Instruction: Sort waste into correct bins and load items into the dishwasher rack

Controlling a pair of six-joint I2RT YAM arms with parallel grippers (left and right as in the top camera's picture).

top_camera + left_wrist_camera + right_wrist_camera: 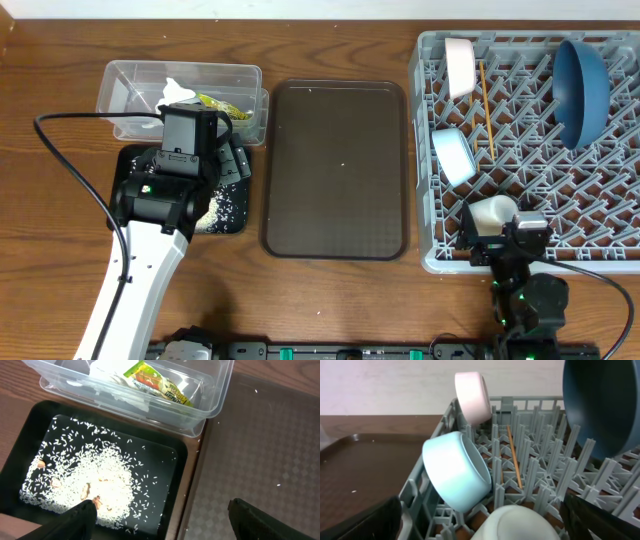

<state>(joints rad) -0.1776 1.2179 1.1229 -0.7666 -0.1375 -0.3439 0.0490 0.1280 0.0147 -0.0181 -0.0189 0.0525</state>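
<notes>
The clear tub point(130, 85) holds the crumpled white napkin point(178, 93) and the yellow-green wrapper point(155, 382). White rice scraps point(105, 485) lie in the black tray point(30, 425). My left gripper point(162, 522) is open and empty, high over the black tray's right edge. The grey rack point(530, 250) holds the dark blue plate point(582, 88), a pale pink bowl point(460, 65), the light-blue bowl point(455, 475), a chopstick point(487, 110) and the white cup point(520, 525). My right gripper point(485, 530) is open with the cup between its fingers, at the rack's near edge.
The larger dark brown serving tray point(335, 170) lies between the bins and the rack, with a few stray grains on it. A black cable point(70, 170) loops left of the left arm. The wooden table point(330, 300) shows at the front.
</notes>
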